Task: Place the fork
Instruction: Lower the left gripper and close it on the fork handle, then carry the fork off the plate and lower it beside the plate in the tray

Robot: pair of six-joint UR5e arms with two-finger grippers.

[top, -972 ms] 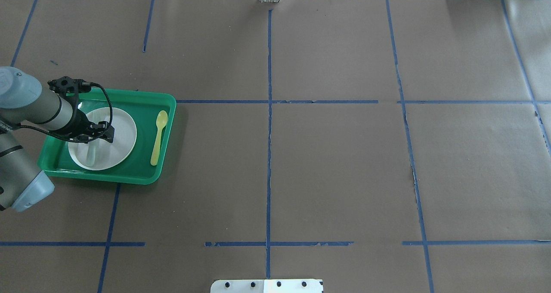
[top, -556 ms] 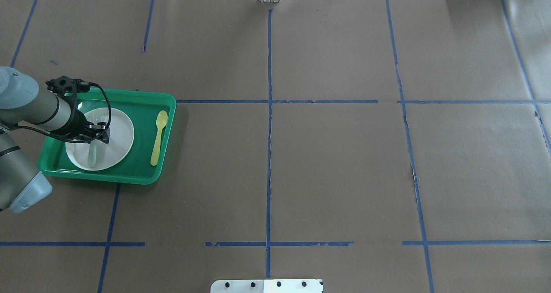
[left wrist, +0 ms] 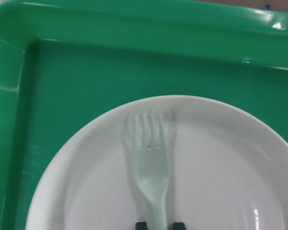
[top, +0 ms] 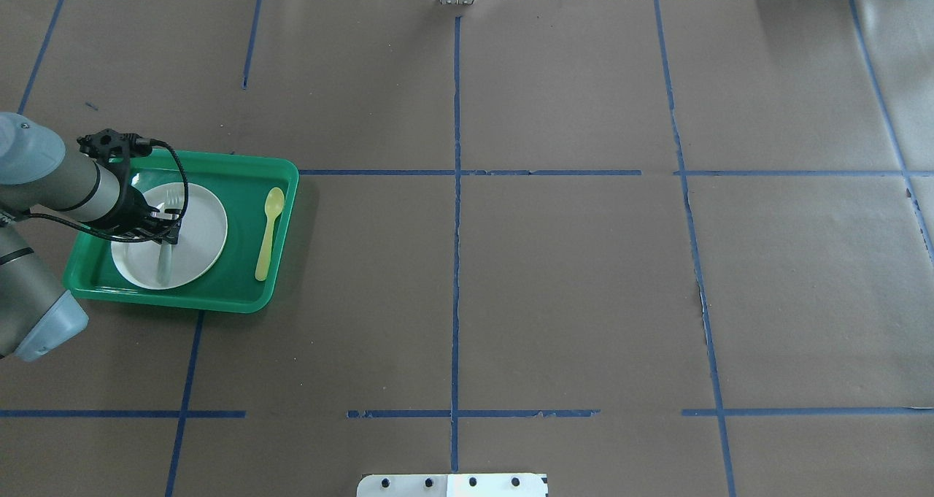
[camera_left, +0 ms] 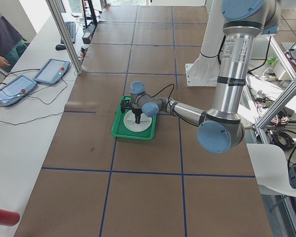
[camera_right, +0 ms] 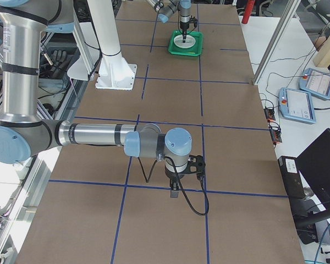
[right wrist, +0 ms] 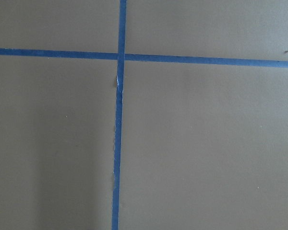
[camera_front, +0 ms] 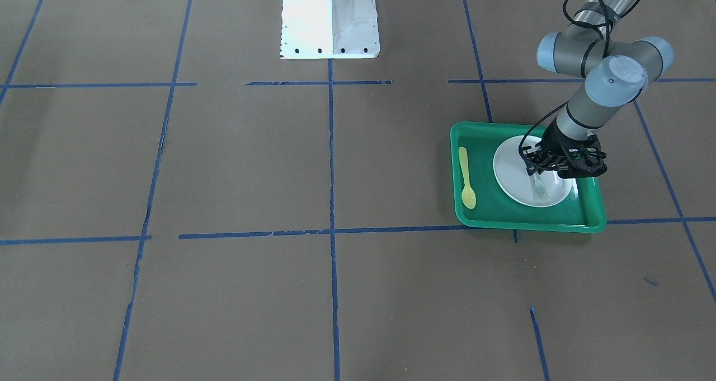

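Observation:
The pale fork (left wrist: 151, 167) lies along the white plate (left wrist: 221, 158) in the green tray (left wrist: 86, 72). In the left wrist view its tines point away from me and its handle runs between my two black fingertips (left wrist: 140, 225). My left gripper (top: 168, 233) stands low over the plate (top: 201, 234), shut on the middle of the fork (top: 165, 262). The front view shows the same: the gripper (camera_front: 538, 174) over the fork (camera_front: 540, 191). My right gripper (camera_right: 175, 193) hangs over bare table far from the tray; I cannot tell whether it is open or shut.
A yellow spoon (top: 268, 234) lies in the tray (top: 241, 293) to the right of the plate. The brown table cover carries blue tape lines. The white robot base (camera_front: 330, 17) stands mid-table at the robot's side.
My left gripper has closed on the fork over the plate. The fork's tines now show beyond the gripper. The plate nudged slightly left.

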